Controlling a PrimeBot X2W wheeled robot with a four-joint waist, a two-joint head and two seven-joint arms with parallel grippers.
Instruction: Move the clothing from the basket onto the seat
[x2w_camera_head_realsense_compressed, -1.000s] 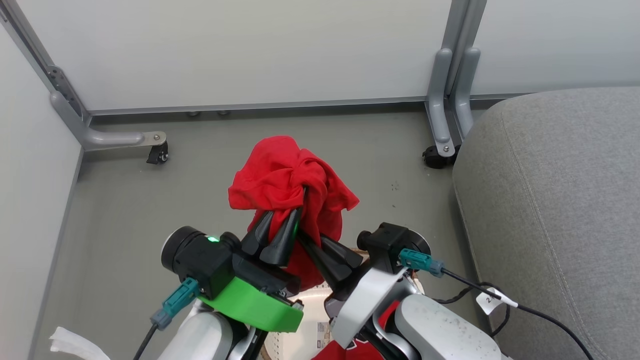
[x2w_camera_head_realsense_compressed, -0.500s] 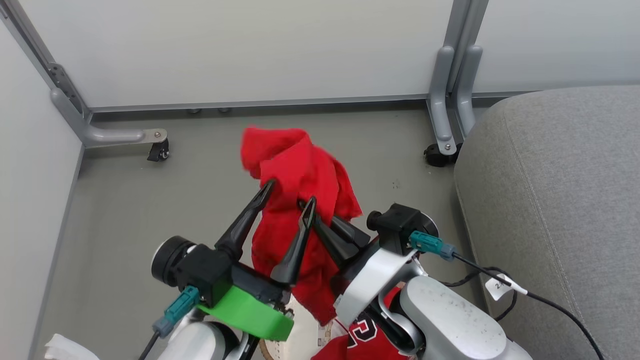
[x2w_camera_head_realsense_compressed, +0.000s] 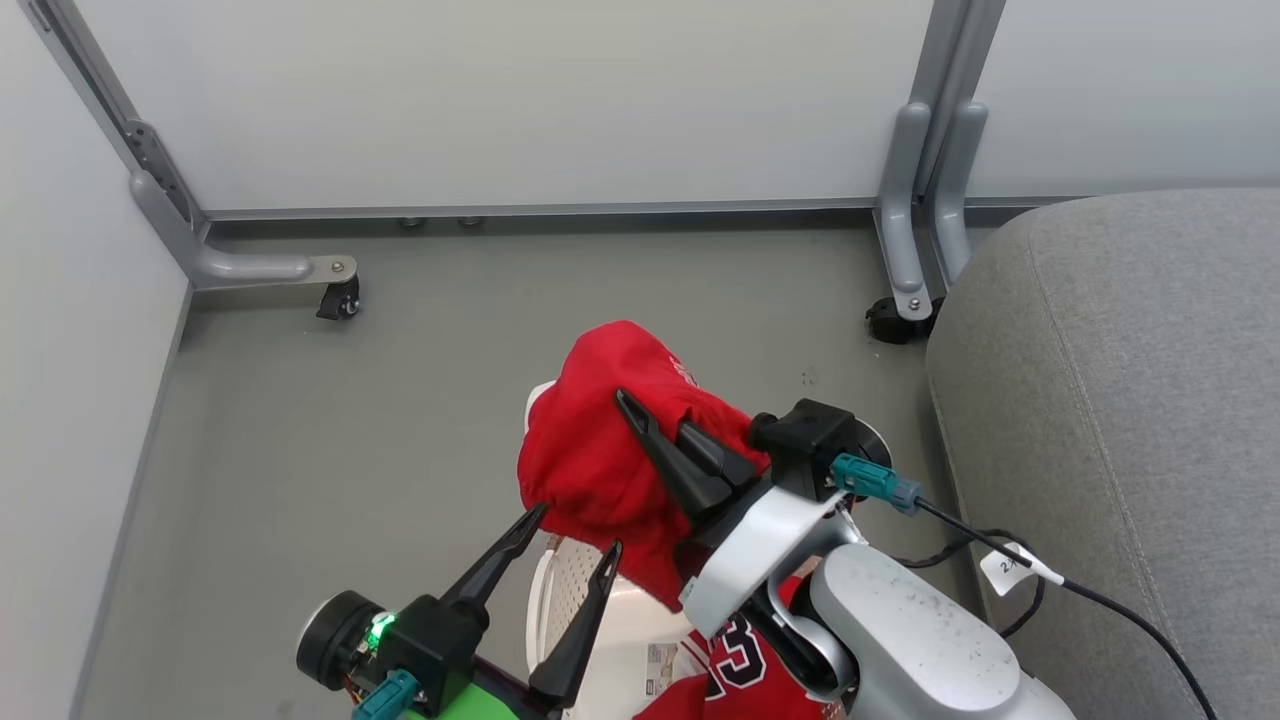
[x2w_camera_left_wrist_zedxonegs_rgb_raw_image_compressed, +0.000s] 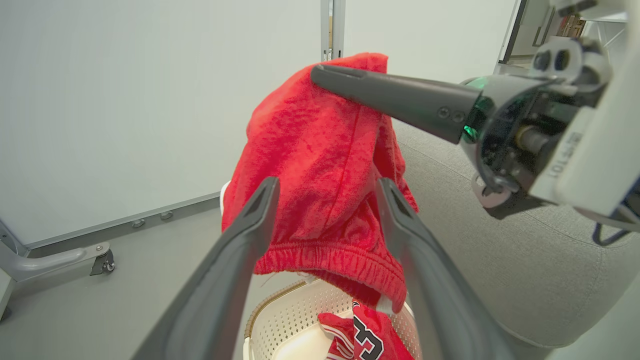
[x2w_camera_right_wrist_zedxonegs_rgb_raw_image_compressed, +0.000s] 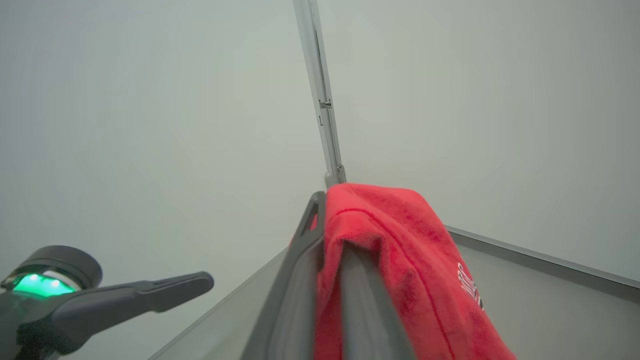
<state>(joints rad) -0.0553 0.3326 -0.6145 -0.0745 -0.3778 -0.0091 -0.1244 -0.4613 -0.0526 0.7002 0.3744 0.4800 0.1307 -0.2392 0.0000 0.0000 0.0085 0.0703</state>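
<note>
Holding red garment above basket, right hand, jersey inside

The scene is lit brightly and evenly, and only soft shadows are cast on the floor. Lines are bent toward the wrist views' edges, and the fingers nearest the lens are blurred.

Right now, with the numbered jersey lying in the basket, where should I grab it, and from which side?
Pinch the raised crumpled fold of the jersey by its numerals, coming straight down from above: the basket walls ring it, blocking a sideways reach. The open left gripper looks free for this; the plain red garment hanging from the right gripper overhangs it.
</note>
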